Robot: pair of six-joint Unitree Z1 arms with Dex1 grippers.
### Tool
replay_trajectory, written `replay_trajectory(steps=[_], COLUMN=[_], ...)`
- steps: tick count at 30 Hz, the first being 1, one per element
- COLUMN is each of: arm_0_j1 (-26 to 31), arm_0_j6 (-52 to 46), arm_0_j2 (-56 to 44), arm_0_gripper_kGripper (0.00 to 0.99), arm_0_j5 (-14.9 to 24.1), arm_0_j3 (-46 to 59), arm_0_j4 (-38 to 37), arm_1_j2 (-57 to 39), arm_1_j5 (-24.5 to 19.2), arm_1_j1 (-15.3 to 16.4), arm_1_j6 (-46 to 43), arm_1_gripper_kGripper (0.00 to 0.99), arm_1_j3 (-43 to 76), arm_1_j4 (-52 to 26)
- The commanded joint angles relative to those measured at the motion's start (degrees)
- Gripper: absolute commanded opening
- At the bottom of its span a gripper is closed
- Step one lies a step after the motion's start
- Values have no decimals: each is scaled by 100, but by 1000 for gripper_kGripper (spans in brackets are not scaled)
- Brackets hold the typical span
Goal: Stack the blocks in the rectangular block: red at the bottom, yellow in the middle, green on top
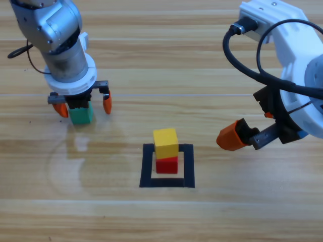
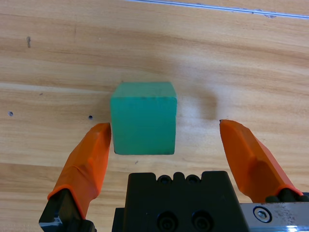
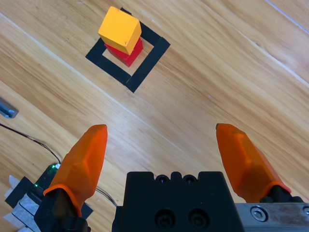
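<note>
Yellow cube (image 1: pixel 166 142) on red cube (image 1: pixel 167 165) inside tape rectangle (image 1: pixel 189 166): done. Green cube (image 1: pixel 81 115) on worktop, between open left gripper (image 1: pixel 84 106) jaws, ungrasped. Right gripper (image 3: pixel 161 162) open, waiting aside.

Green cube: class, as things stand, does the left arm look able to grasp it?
Probably yes. The left gripper is open, its fingers either side of the green cube, which stands alone on the table, nothing blocking. One finger is at its side; the other stands clear.
</note>
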Motion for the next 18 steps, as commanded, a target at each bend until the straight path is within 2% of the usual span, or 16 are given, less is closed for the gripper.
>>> replay_trajectory(steps=[1, 6, 10, 11, 12, 13, 15, 16, 18], arm_0_j1=[229, 299, 334, 334, 334, 326, 290, 290, 255], arm_0_j6=[96, 157, 219, 228, 236, 236, 236, 245, 263], arm_0_j2=[357, 348, 339, 322, 313, 304, 278, 234, 164], arm_0_gripper_kGripper=[942, 927, 775, 721, 627, 515, 212, 109, 81], arm_0_j5=[60, 96, 96, 87, 87, 78, 87, 87, 122], arm_0_j3=[80, 132, 238, 264, 299, 299, 299, 308, 282], arm_0_j4=[-94, -94, -146, -181, -234, -243, -234, -217, -199], arm_1_j2=[-148, -95, -95, -95, -95, -87, -87, -87, -95], arm_1_j5=[-24, -15, -33, -24, -24, -24, -33, -33, -41], arm_1_j1=[-15, -15, -15, -15, -15, -15, -15, -15, -15], arm_1_j6=[-24, -15, -15, -15, -15, -15, -15, -6, -6], arm_1_gripper_kGripper=[989, 989, 989, 989, 989, 989, 989, 989, 989], arm_1_j3=[174, 165, 174, 165, 165, 174, 174, 183, 192], arm_1_j4=[-98, -115, -115, -115, -107, -115, -115, -115, -107])
